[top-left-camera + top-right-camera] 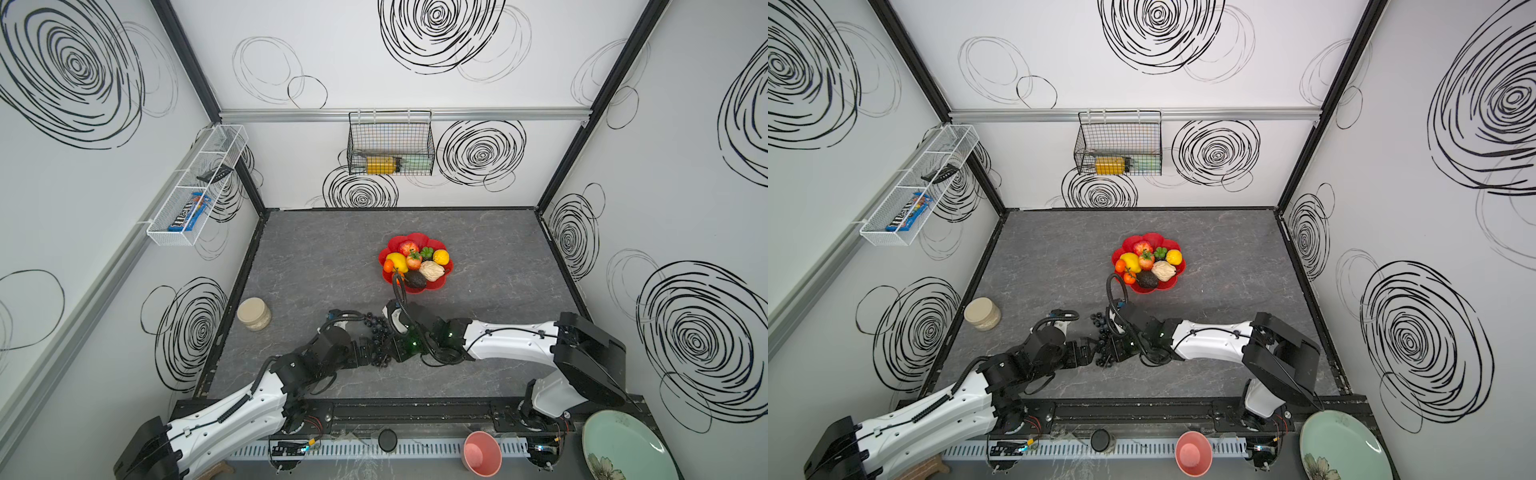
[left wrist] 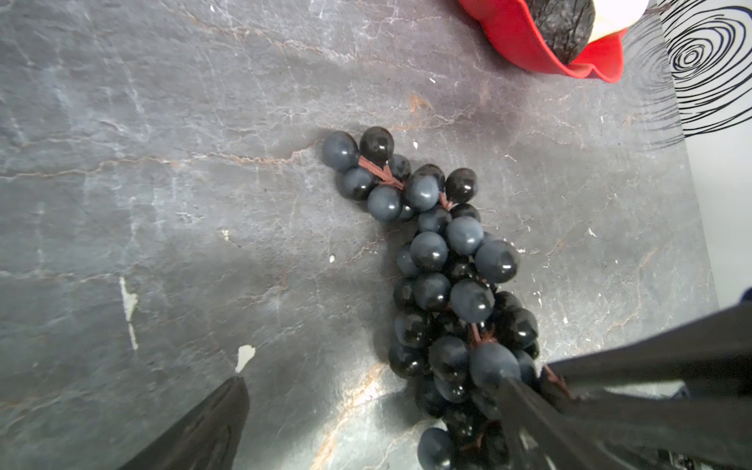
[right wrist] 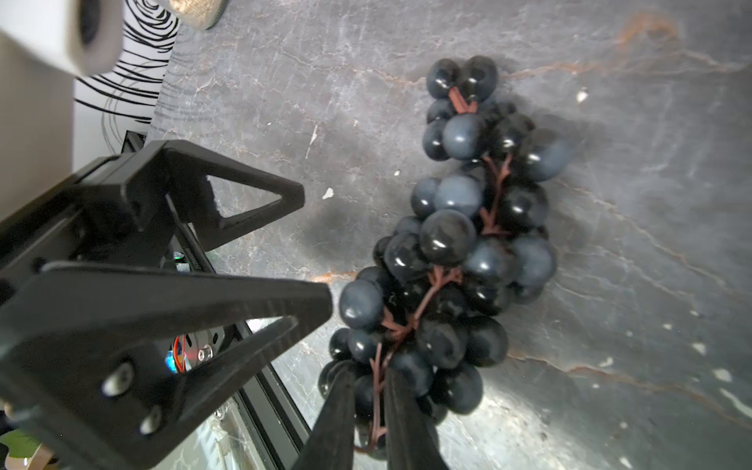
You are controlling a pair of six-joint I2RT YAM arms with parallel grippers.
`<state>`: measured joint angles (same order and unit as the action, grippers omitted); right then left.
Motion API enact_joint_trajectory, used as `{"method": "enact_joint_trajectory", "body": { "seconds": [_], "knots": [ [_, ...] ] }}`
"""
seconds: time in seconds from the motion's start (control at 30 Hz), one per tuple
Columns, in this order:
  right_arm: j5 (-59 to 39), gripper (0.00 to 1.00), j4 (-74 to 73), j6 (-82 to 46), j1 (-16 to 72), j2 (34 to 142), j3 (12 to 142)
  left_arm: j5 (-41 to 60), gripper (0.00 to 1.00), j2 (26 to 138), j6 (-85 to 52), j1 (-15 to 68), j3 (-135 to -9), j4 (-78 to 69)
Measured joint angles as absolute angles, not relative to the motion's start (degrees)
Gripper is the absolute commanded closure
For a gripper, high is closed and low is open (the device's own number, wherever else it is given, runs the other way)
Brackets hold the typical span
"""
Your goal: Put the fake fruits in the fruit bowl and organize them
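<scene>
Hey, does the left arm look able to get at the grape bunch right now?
Probably yes. The left gripper stands open right beside the grape bunch on the table, nothing between them. The right gripper pinches its stem end, so that end looks crowded.

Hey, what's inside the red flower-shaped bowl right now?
The bowl holds an apple, lemons, avocado, cream wrinkled fruit and smaller fruits. They cover its floor, so anything beneath is hidden. The grape bunch is outside it.

Stereo overhead; close wrist views share grapes (image 2: 464,236).
</scene>
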<state>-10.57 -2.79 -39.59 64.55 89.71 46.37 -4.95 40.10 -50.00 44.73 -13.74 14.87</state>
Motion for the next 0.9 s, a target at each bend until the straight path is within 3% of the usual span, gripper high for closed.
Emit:
{"method": "enact_joint_trajectory", "body": {
  "seconds": [0.3, 0.57, 0.9],
  "knots": [
    [-7.9, 1.00, -0.8, -38.7, 66.8, 89.5, 48.4, -5.0, 0.00, 39.9, -50.0, 44.9, -13.7, 14.9],
    [-5.2, 1.00, 4.2, -37.4, 66.8, 86.3, 51.2, -6.0, 0.01, 36.6, -50.0, 44.9, -13.7, 15.3],
    [0.5, 1.00, 9.5, -31.9, 62.5, 75.1, 55.9, -10.9, 0.03, 24.4, -49.7, 44.8, -13.0, 17.0]
  ]
}}
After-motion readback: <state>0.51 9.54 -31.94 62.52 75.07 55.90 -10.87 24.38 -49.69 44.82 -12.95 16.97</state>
